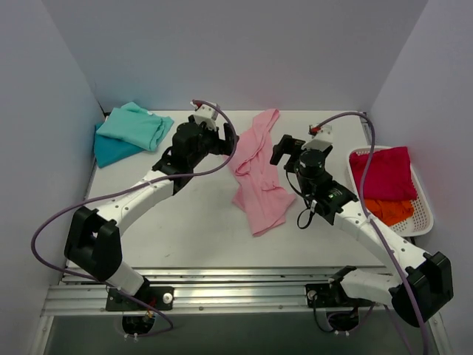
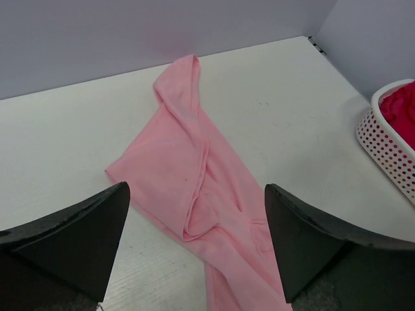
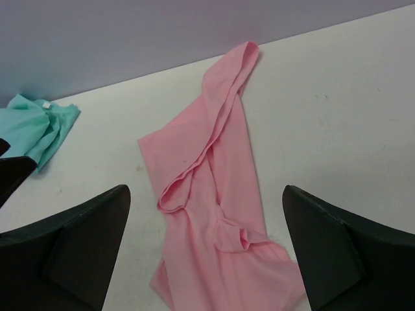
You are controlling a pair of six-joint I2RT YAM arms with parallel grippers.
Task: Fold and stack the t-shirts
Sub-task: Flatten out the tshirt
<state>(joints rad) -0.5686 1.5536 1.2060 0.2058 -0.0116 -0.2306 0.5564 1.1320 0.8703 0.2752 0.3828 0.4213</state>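
A light pink t-shirt (image 1: 258, 171) lies crumpled in a long strip at the table's middle; it also shows in the left wrist view (image 2: 194, 181) and the right wrist view (image 3: 214, 207). A mint green t-shirt (image 1: 137, 126) lies folded on a teal blue t-shirt (image 1: 111, 150) at the back left. A crimson red t-shirt (image 1: 383, 173) and an orange t-shirt (image 1: 389, 211) lie in the basket. My left gripper (image 1: 222, 140) is open and empty, just left of the pink shirt. My right gripper (image 1: 284, 151) is open and empty, just right of it.
A white lattice basket (image 1: 423, 200) stands at the right edge, its corner in the left wrist view (image 2: 382, 139). Grey walls enclose the table at the back and both sides. The mint shirt shows in the right wrist view (image 3: 35, 126).
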